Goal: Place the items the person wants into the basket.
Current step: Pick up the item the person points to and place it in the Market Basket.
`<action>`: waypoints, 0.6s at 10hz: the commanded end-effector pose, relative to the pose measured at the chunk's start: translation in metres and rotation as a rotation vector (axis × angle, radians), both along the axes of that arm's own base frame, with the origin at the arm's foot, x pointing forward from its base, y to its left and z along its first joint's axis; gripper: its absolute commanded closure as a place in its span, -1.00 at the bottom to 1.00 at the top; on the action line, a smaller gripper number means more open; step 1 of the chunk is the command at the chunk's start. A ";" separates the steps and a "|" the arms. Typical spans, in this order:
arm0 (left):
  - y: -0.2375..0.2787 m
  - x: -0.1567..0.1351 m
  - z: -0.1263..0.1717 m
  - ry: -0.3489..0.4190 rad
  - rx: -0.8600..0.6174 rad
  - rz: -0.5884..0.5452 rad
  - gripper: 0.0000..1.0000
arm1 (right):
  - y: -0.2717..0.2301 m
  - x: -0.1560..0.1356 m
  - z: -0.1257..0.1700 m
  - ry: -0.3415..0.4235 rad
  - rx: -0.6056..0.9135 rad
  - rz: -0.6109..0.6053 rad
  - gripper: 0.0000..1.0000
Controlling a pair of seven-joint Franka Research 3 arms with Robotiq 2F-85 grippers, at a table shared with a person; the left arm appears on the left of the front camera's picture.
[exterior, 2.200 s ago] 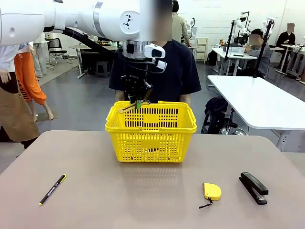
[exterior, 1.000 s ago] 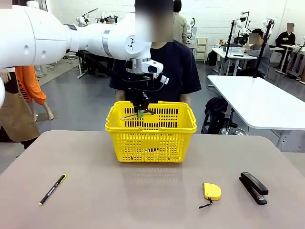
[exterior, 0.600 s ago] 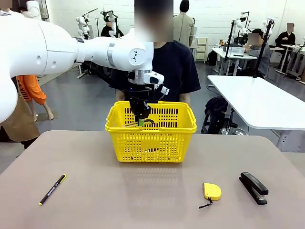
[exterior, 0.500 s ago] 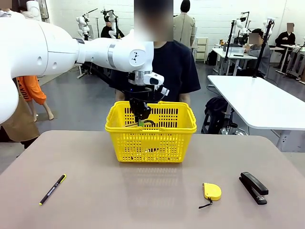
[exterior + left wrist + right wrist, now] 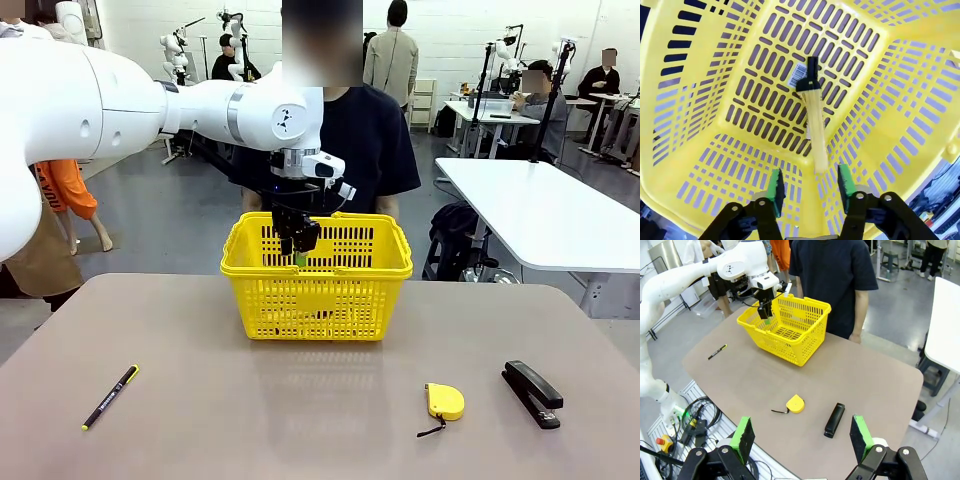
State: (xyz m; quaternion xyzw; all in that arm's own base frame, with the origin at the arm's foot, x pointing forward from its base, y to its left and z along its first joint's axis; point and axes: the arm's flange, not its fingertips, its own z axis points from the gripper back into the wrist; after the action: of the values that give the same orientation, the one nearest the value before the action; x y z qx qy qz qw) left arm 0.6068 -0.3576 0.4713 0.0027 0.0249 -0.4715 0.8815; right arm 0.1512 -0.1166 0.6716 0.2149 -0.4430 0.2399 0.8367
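Basket [image 5: 316,300]: bright yellow plastic, lattice walls, folding handles, at the far middle of the tabletop [image 5: 300,430], in front of the person [image 5: 370,140]. Inside it we count one slim tool [image 5: 815,125], a smooth pale barrel with a black cap, just beyond the left jaws, which stand apart and empty over the basket. Right jaws: wide apart, empty, on the near side. Outstanding, we judge: a thin black pen [image 5: 110,397] with yellow ends, near left. Rounded yellow tape measure [image 5: 445,401] and black stapler [image 5: 531,393], near right: not for the basket.
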 end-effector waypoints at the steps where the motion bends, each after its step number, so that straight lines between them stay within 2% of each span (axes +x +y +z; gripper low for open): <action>1: -0.002 0.008 0.006 -0.002 0.023 -0.007 -1.00 | 0.001 0.001 -0.001 0.017 -0.006 -0.007 -1.00; 6: -0.001 0.007 0.004 0.008 0.021 -0.005 -1.00 | 0.001 0.001 -0.001 0.017 -0.006 -0.007 -1.00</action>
State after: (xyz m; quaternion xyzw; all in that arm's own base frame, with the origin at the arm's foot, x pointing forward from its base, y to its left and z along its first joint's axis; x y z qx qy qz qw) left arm 0.6070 -0.3566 0.4710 0.0031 0.0271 -0.4709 0.8817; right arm 0.1512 -0.1166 0.6716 0.2149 -0.4430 0.2399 0.8367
